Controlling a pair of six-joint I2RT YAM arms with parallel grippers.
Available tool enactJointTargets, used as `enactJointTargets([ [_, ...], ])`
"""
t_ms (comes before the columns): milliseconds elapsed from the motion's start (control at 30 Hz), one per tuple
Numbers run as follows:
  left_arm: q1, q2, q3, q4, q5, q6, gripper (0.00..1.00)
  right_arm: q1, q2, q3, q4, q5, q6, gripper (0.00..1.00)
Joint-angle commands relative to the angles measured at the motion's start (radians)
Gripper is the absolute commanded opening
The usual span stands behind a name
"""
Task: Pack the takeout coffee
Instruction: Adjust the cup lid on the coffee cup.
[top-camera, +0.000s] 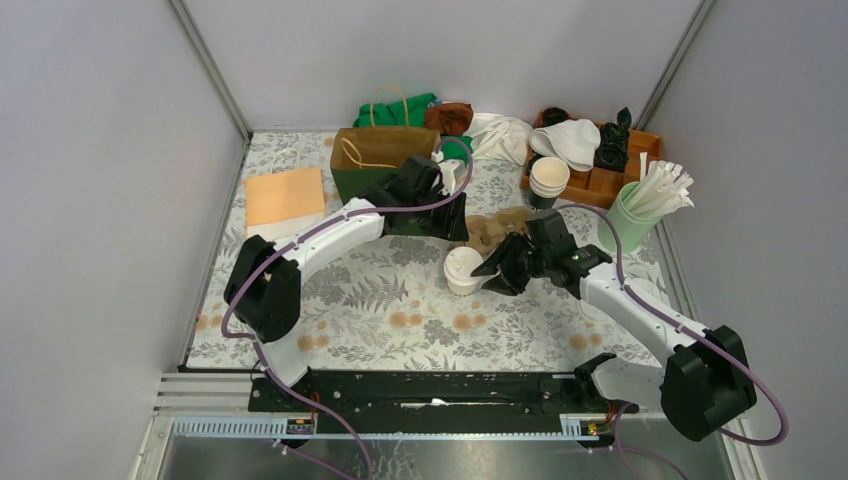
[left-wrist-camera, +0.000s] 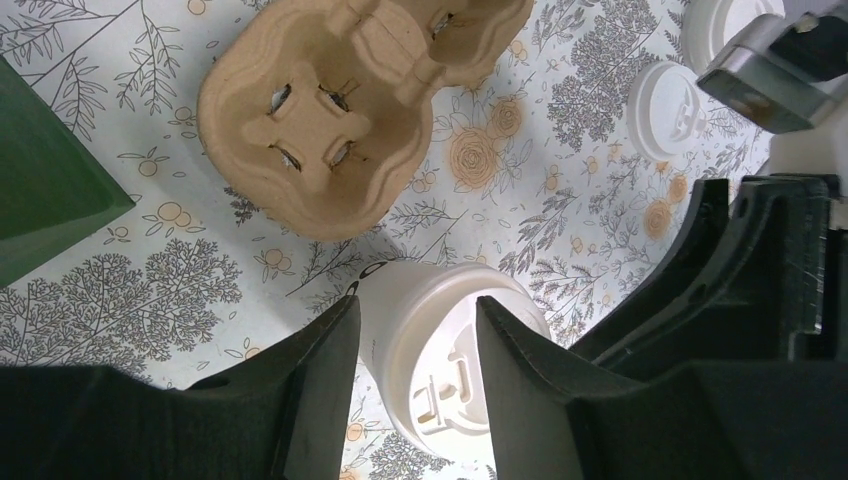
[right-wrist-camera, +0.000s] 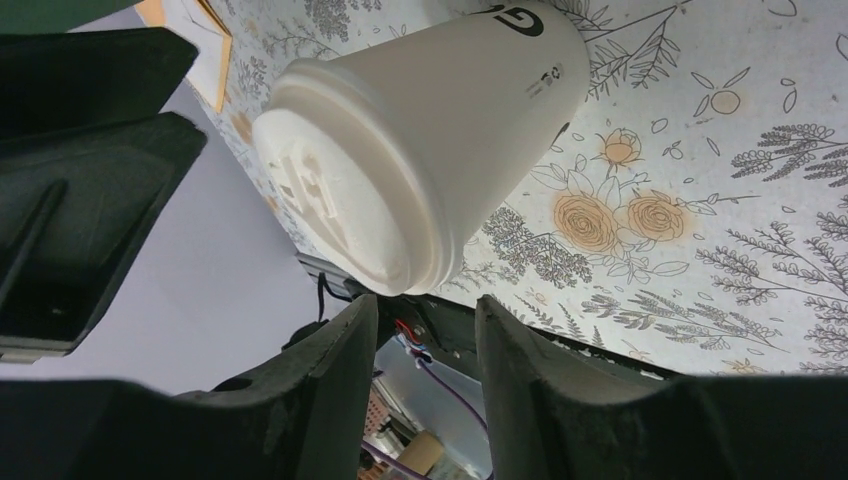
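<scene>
Mid-frame, the takeout coffee (top-camera: 463, 270) stands on the table (top-camera: 380, 300), pulp carrier (top-camera: 497, 232) just above-right; left jaws and right jaws crowd it, half open (holding nothing).

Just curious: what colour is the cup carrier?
Pale brown. The cup carrier shows best in the left wrist view.

PLACE: robot lab cell | SIGNS: grey panel walls (top-camera: 90, 150) — aluminium frame (top-camera: 210, 70) — floral tablecloth (top-camera: 400, 300)

An overhead view looks down from behind; both close wrist views share the cup (right-wrist-camera: 430, 150).
</scene>
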Motion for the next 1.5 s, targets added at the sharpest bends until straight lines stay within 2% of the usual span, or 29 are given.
enactJointTargets([
  [0,0.007,-0.007,0.033,0.033,0.043,0.025,0.50,0.008,0.003,-0.028,0.093,-0.025,0.094,0.48],
  [500,0.024,-0.063,-0.047,0.039,0.075,0.009,0.49,0.024,0.042,-0.013,0.150,-0.038,0.123,0.46],
  [933,0.025,-0.104,-0.102,0.024,0.077,0.002,0.49,0.023,-0.006,0.001,0.087,-0.022,0.111,0.46],
  [1467,0.025,-0.111,-0.146,0.022,0.096,-0.022,0.47,0.023,0.047,0.003,0.162,-0.028,0.117,0.44],
])
